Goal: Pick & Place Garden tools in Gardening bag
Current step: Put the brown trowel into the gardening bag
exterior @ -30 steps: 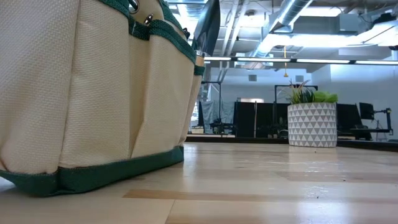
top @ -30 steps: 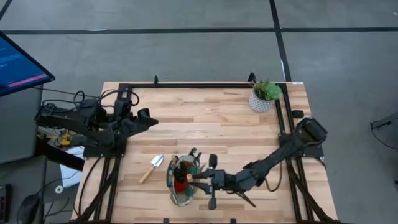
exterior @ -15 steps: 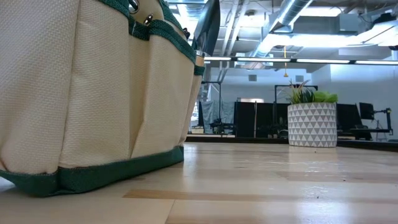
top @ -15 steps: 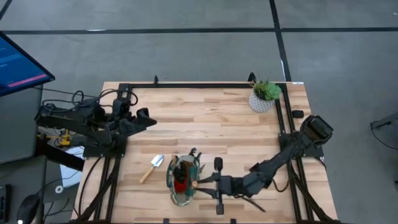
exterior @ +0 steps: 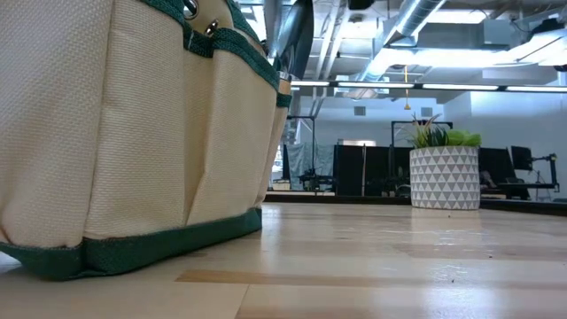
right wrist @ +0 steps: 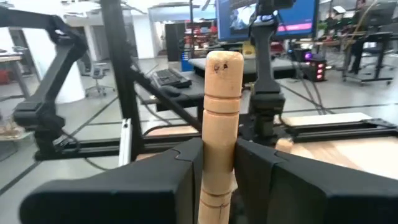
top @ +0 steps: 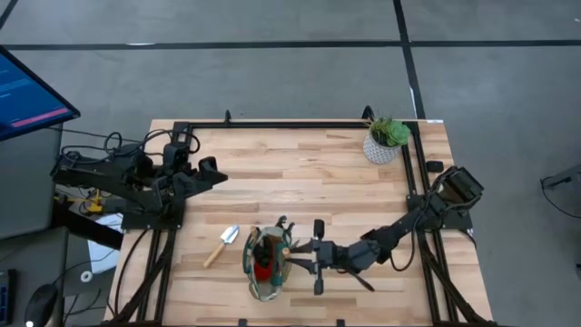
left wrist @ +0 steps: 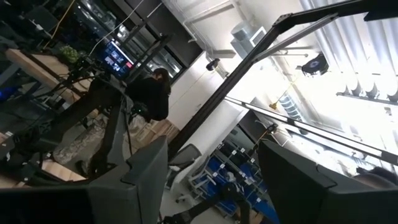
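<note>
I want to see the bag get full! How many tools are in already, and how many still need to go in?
Some tools already stand in the gardening bag: a red item shows inside, but I can't count the rest. The right hand is at the bag's rim, shut on a wooden trowel handle. One trowel lies on the table beside the bag. The left hand waits open, far off.

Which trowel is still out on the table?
The trowel lying flat left of the gardening bag; the right gripper holds another's wooden handle at the bag.
</note>
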